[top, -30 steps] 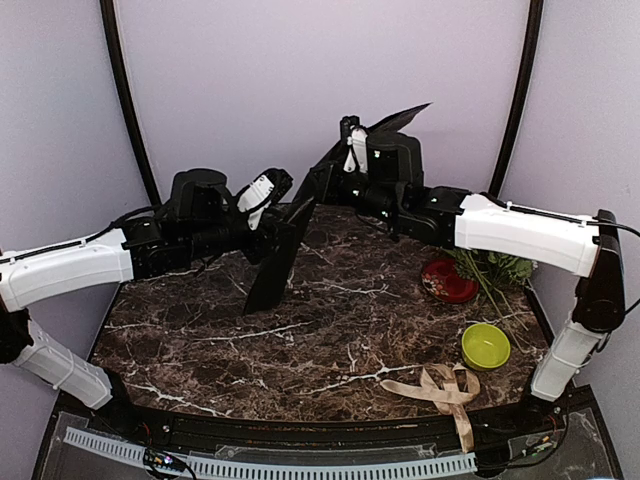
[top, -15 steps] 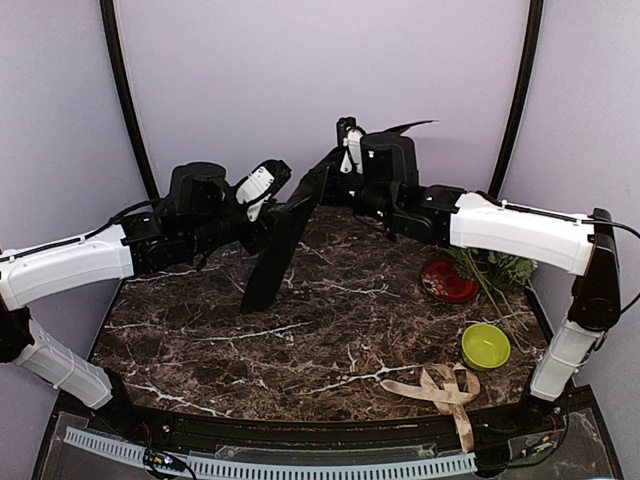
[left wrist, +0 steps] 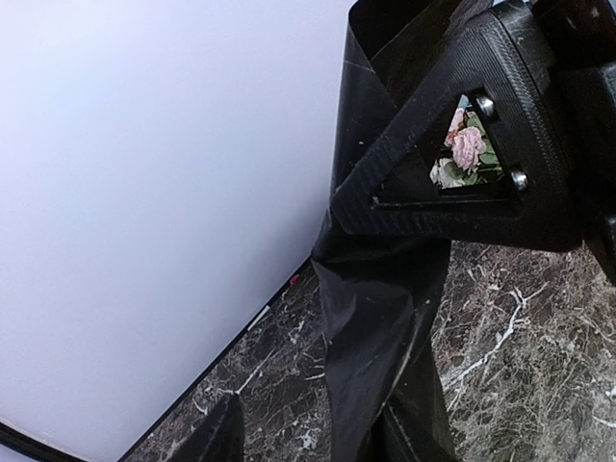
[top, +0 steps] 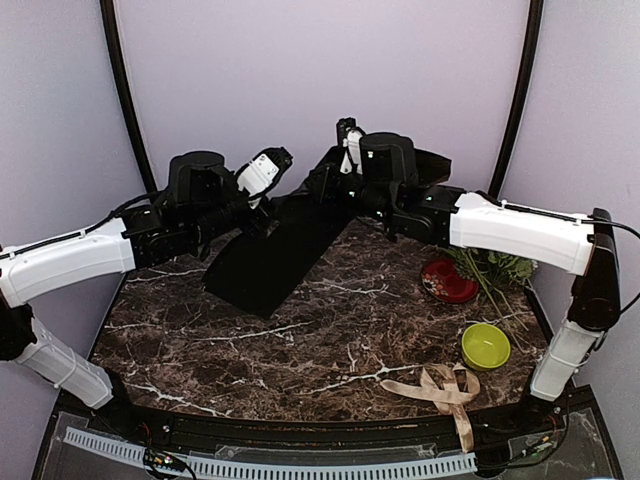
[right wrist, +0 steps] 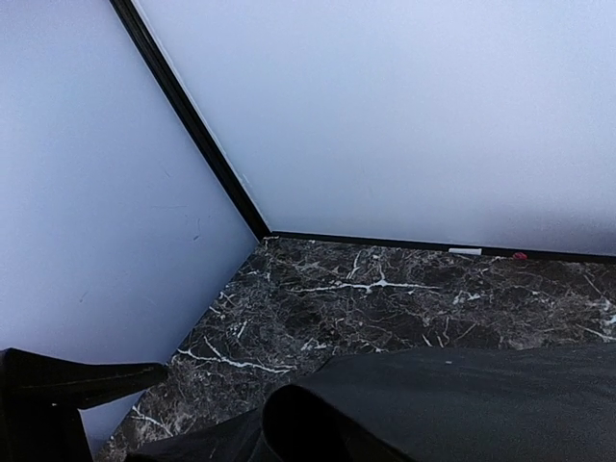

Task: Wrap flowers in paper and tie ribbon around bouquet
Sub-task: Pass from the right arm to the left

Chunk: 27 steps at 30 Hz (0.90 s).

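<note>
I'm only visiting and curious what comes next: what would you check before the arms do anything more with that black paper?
1. Right gripper shut on the paper: ok.
2. Left gripper holding the paper: cannot tell.
3. Paper lying flat on the table: not ok, its far end is raised.
4. Flowers clear of the paper, at the right: ok.
5. Ribbon clear, near the front edge: ok.

Inside a robotics lab test cell: a left arm and a right arm, white-shelled with black joints, sit at the near edge of a dark marbled tabletop, screened by plain lavender backdrop walls, 2 black curved poles and a perforated front rail.
</note>
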### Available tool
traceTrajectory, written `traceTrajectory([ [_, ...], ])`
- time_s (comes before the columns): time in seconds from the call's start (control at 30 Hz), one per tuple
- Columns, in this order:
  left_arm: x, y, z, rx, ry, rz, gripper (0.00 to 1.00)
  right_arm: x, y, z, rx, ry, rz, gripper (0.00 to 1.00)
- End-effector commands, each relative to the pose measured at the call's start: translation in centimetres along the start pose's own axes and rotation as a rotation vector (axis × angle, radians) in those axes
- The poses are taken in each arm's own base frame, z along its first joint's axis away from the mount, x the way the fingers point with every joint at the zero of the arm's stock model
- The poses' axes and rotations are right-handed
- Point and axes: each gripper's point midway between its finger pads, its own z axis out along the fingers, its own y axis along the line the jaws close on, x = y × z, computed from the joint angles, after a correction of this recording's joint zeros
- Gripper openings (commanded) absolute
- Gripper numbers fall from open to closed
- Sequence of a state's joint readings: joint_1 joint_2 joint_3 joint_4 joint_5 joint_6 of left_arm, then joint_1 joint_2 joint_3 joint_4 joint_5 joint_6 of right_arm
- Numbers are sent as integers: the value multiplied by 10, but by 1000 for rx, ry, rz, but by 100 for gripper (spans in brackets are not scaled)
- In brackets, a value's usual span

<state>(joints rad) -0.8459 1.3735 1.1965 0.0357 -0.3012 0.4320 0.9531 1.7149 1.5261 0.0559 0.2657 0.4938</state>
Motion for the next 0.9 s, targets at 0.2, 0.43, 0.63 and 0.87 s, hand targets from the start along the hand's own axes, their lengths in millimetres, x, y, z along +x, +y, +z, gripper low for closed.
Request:
traceTrajectory([
  [0.2, -6, -4, 6, 28, -8, 17, 0, -17, 14, -5, -33, -36, -26, 0],
  [0.43, -2, -25, -3, 155, 1, -122, 0, -26, -3, -9, -53, -14, -78, 29],
  [0.63, -1, -33, -10, 301, 22, -348, 0, -16, -20, -4, -190, 120, -30, 61],
  [0.87, 6, -26, -5, 373, 20, -539, 0, 13, -35, -1, -228, 231, 39, 69],
])
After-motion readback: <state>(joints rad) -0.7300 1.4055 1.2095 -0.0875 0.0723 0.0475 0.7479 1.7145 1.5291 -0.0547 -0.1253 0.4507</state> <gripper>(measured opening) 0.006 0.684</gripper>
